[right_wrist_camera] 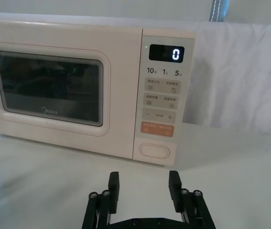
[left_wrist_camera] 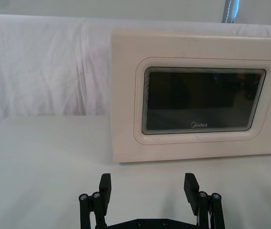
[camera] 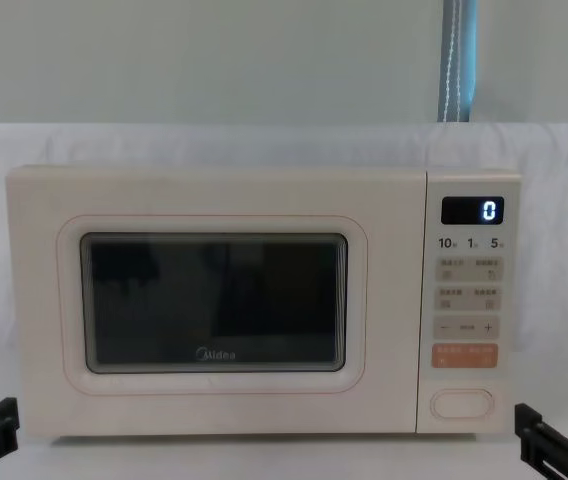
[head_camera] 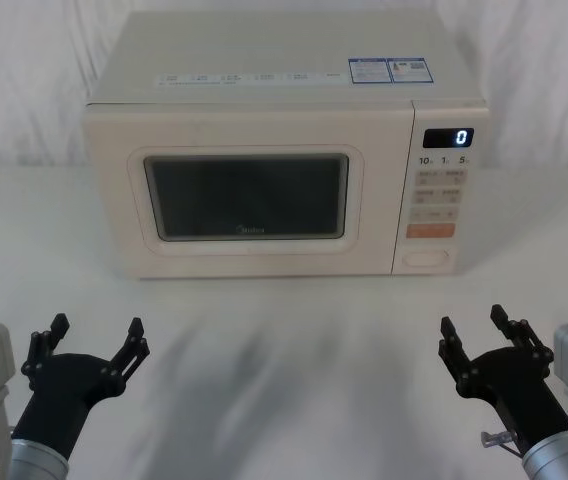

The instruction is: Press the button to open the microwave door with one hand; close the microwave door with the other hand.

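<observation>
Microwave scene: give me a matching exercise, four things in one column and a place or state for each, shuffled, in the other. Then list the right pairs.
Things
1. microwave door
2. button
3. left gripper
4. display

Places or states
A. at the bottom of the control panel, below the orange key
B. lit, showing 0
C. shut, flush with the front of the microwave
D. fingers open, low over the table, in front of the door and apart from it

Pairs: 1-C, 2-A, 3-D, 4-B
</observation>
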